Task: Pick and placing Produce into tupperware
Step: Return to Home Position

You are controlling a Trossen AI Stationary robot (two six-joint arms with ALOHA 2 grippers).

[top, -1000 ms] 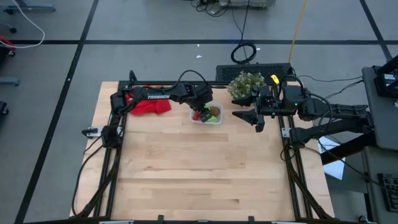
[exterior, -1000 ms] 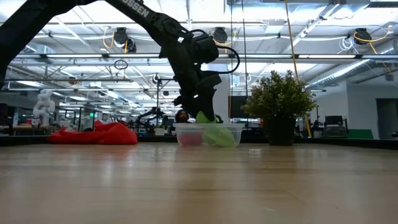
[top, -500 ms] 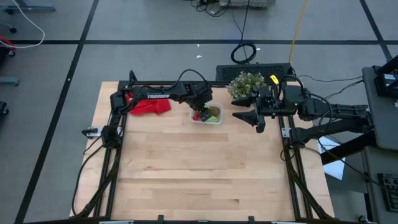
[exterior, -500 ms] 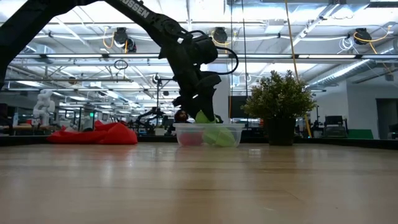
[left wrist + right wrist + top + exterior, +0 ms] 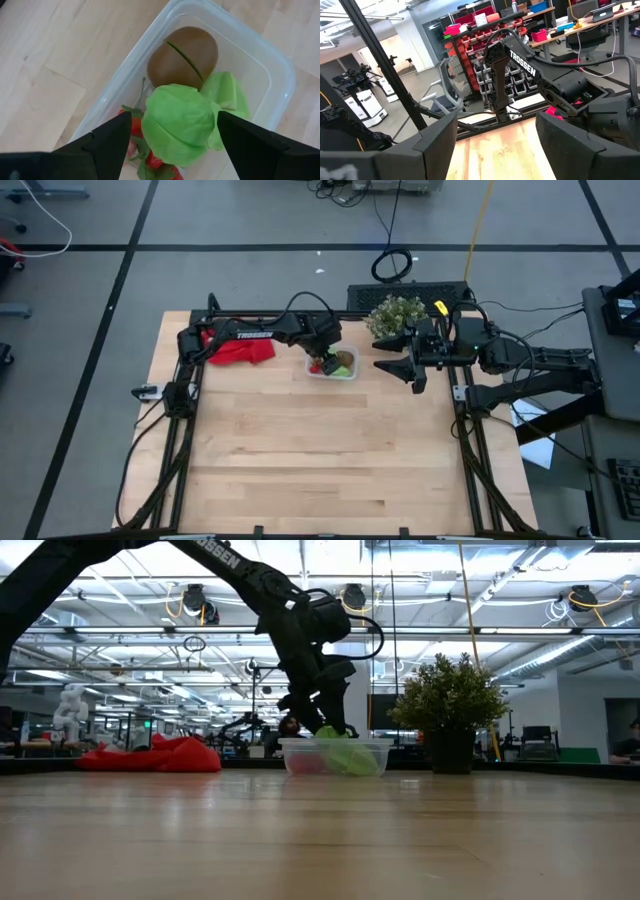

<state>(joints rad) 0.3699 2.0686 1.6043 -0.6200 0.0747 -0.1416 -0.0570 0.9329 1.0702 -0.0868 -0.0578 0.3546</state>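
Note:
The clear tupperware (image 5: 350, 373) (image 5: 270, 65) stands at the table's far middle. In it lie a brown oval (image 5: 182, 55), a round bright green piece (image 5: 177, 127) on a second green piece (image 5: 227, 92), and red strawberry pieces (image 5: 136, 125). My left gripper (image 5: 175, 137) (image 5: 322, 360) slants down over the container, open, one finger on either side of the round green piece. My right gripper (image 5: 408, 370) (image 5: 495, 145) hangs open and level above the table's far right, with nothing in it.
A bushy potted plant (image 5: 395, 313) (image 5: 450, 705) stands just right of the tupperware, at the far edge. A red cloth (image 5: 240, 350) (image 5: 155, 755) lies at the far left. The near part of the wooden table (image 5: 320, 460) is bare.
My left gripper has opened above the tupperware without moving away. The round green piece still sits between its fingers.

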